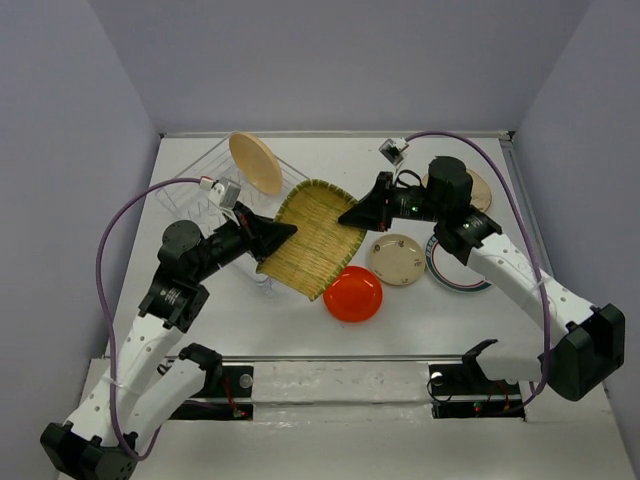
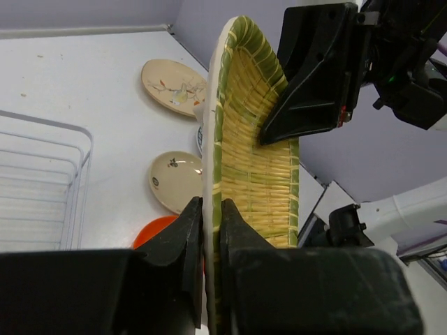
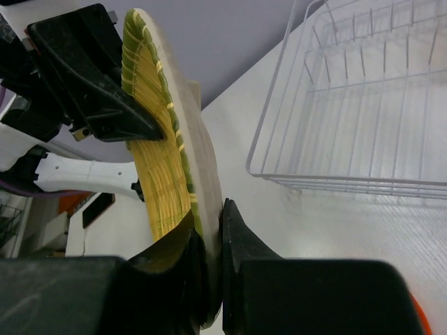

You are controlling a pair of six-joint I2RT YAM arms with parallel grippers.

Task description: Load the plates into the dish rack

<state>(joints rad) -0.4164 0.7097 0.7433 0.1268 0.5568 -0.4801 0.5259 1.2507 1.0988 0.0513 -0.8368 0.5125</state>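
The yellow-olive ribbed plate hangs tilted above the table between both arms. My left gripper is shut on its left rim, and in the left wrist view the jaws pinch the plate's edge. My right gripper is shut on the opposite rim. The white wire dish rack stands at the back left, with the peach plate leaning upright in it. On the table lie the small beige plate, the small red-orange plate, the dark-rimmed white plate and the cream painted plate, the last two partly hidden by the right arm.
Purple walls close in the white table on three sides. The left arm's cable loops over the rack's near left side. A metal rail runs along the near edge between the arm bases.
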